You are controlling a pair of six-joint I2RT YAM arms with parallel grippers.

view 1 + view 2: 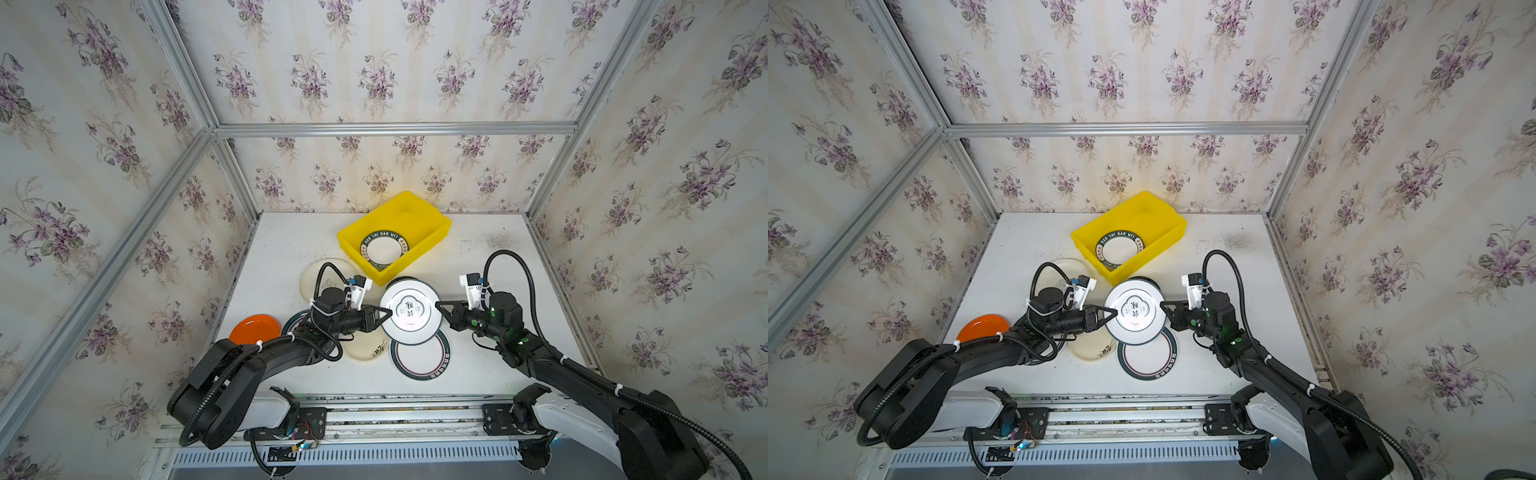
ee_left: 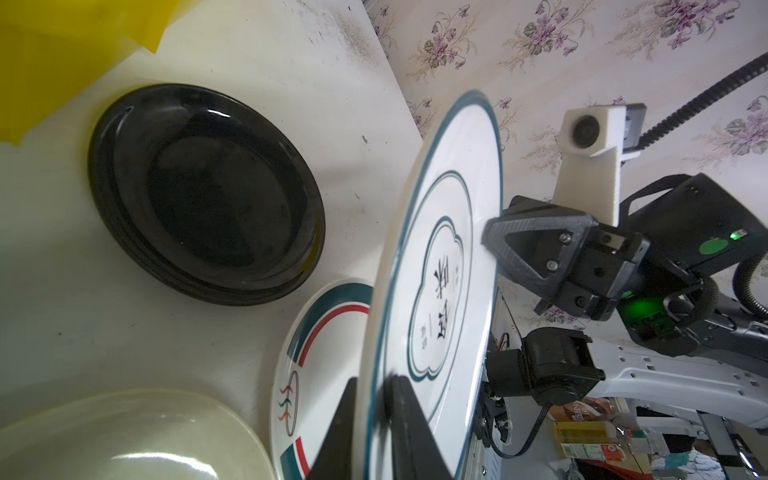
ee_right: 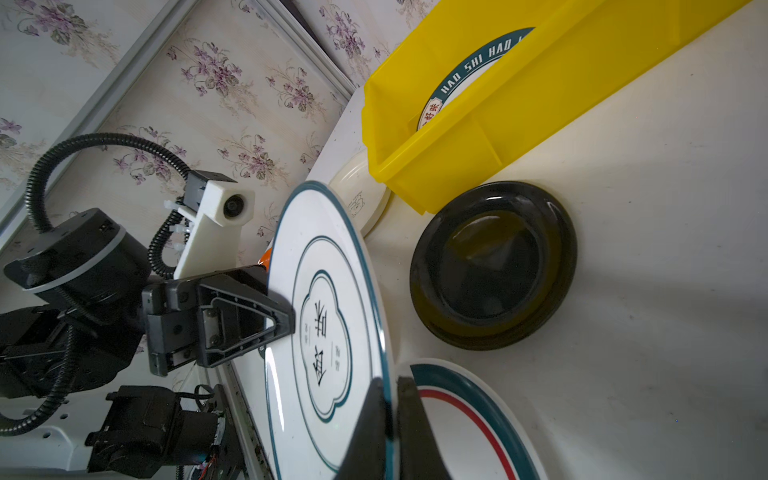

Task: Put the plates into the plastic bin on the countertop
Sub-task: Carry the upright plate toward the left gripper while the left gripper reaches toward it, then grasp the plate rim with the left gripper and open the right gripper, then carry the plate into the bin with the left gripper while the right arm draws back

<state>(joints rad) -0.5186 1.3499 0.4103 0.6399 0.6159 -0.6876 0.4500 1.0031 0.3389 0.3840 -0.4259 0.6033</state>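
A white plate point(image 1: 410, 311) point(image 1: 1135, 311) with a dark green rim and black characters hangs tilted above the countertop point(image 1: 498, 332), held from both sides. My left gripper point(image 1: 388, 312) point(image 2: 372, 380) is shut on its left rim, and my right gripper point(image 1: 438, 304) point(image 3: 390, 380) is shut on its right rim. Behind it stands the yellow plastic bin point(image 1: 372, 216) point(image 1: 1108, 216), with a green-rimmed lettered plate point(image 1: 384, 249) lying inside. A glossy black plate point(image 2: 208, 195) point(image 3: 494, 266) sits under the held plate next to the bin's near corner.
On the countertop lie a plate with green and red rings point(image 1: 422, 357), a cream plate point(image 1: 368, 347), a second cream plate point(image 1: 324, 278) left of the bin, and an orange plate point(image 1: 253, 328) at the left edge. Papered walls with aluminium framing enclose three sides.
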